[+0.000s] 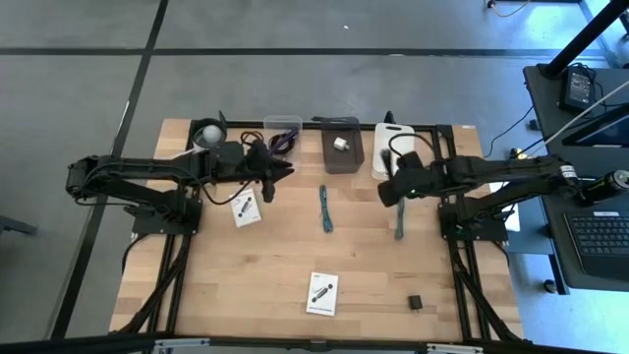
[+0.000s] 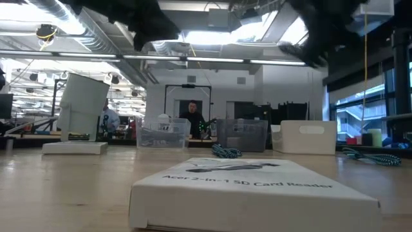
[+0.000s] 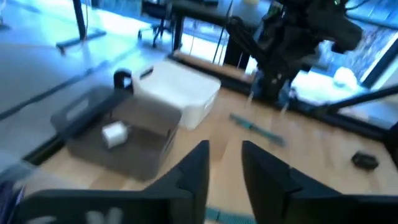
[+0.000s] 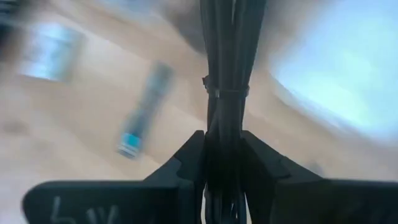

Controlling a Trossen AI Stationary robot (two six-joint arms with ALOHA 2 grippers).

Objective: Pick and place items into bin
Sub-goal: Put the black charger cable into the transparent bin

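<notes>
We are pinching the black cable (image 4: 222,93) in our right gripper (image 1: 391,189) just short of the white bin (image 1: 393,133), while our left gripper (image 3: 224,171), fingers parted and empty, is hovering near the clear bin (image 1: 283,126).

The middle of the table (image 1: 295,324) has much bare wood, broken only by two teal straps (image 1: 325,208), two white cards (image 1: 246,209) (image 1: 321,293) and a small black cube (image 1: 416,302), all well apart. Along the far edge, a clear bin (image 1: 282,129), a grey bin (image 1: 343,147) and a white bin (image 1: 391,138) stand in a row with narrow gaps.
</notes>
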